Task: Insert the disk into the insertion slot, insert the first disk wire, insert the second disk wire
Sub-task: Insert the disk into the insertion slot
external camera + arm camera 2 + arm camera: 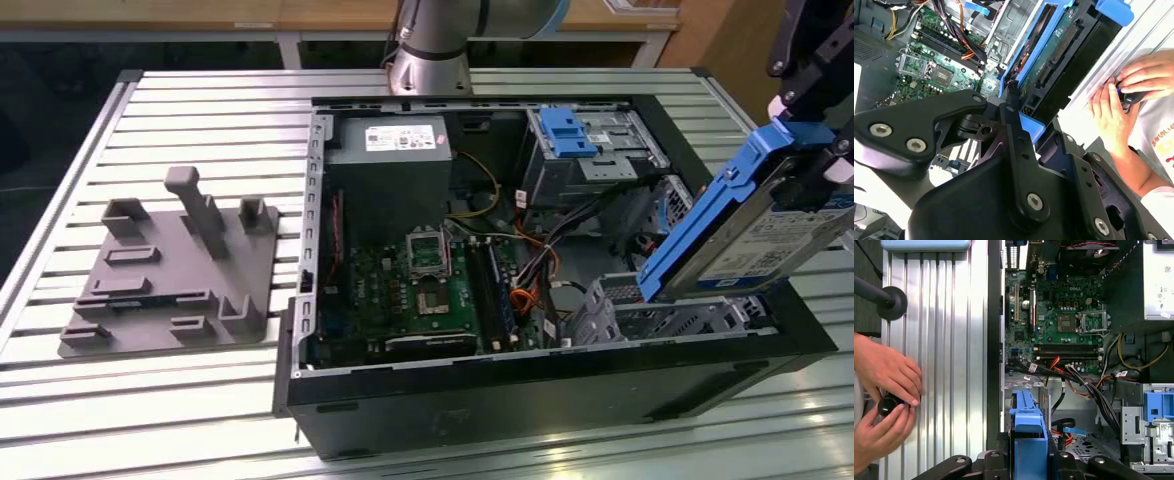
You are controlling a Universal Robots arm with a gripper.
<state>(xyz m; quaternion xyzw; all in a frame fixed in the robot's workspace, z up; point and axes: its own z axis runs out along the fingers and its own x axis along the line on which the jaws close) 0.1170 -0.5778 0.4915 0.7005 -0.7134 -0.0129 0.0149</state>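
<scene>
Right now, nearest camera, lower right of exterior view: insertion slot (pixel 674 318), bare perforated metal bay inside open computer case (pixel 534 400). Just above it, disk (pixel 747 225) hangs tilted, blue carrier framing it, lower end at slot mouth; you cannot tell whether it touches. At far right, gripper (pixel 817 150) fingers clenched on disk's upper end. Farther back: motherboard (pixel 434 290) mid-case, then taller cage (pixel 621 150) with blue clip (pixel 567 130) at upper right, arm base (pixel 430 60) at top centre.
</scene>
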